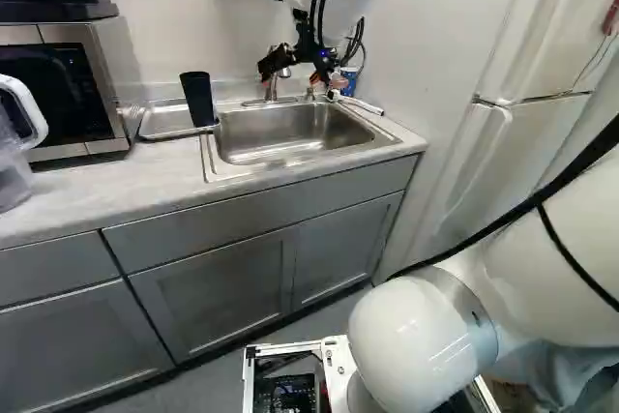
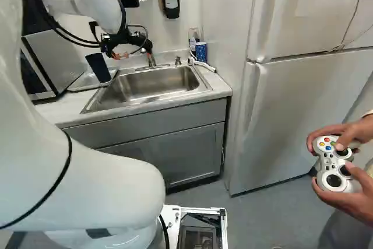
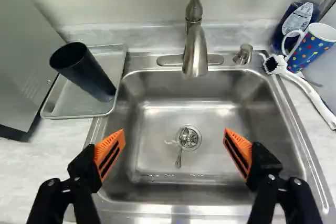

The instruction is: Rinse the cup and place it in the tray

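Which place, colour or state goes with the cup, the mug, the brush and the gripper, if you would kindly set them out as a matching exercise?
Column one
1. Dark cup
2. Mug
3. Brush
4. Gripper

Column two
A. White-handled, lying at the edge of the sink
B. Open, above the sink
C. On the metal tray
D. Blue with coloured dots

Right pairs: 1-C, 2-D, 3-A, 4-B
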Controlling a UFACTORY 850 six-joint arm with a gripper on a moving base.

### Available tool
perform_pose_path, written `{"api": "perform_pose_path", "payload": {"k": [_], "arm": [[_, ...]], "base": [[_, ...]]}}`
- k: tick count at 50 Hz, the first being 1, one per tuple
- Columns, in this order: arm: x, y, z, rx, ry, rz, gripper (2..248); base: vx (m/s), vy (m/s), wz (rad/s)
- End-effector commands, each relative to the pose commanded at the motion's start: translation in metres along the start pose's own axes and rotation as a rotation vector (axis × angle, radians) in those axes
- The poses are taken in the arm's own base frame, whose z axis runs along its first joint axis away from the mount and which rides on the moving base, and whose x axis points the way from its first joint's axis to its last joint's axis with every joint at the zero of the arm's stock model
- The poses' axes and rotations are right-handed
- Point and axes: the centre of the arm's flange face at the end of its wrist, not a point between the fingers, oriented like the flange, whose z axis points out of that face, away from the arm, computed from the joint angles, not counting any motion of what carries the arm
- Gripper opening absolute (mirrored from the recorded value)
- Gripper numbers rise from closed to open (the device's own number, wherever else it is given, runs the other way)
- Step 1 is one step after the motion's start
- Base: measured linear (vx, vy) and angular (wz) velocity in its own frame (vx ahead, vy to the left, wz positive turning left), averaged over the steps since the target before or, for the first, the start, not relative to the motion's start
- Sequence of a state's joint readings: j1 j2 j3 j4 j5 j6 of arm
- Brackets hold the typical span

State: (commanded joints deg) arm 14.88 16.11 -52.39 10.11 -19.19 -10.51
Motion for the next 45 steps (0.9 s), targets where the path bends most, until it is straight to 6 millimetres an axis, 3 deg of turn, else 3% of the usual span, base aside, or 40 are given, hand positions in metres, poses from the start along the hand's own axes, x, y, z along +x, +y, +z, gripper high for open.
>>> {"api": "perform_pose_path", "payload": {"k": [18,45], "arm": [[0.0000,0.0000,0.0000,0.000,0.000,0.000,247],[0.0000,0.0000,0.0000,0.000,0.000,0.000,247]], "base": [[-0.173,-0.038,0.030],[-0.145,-0.085,0.027]]}}
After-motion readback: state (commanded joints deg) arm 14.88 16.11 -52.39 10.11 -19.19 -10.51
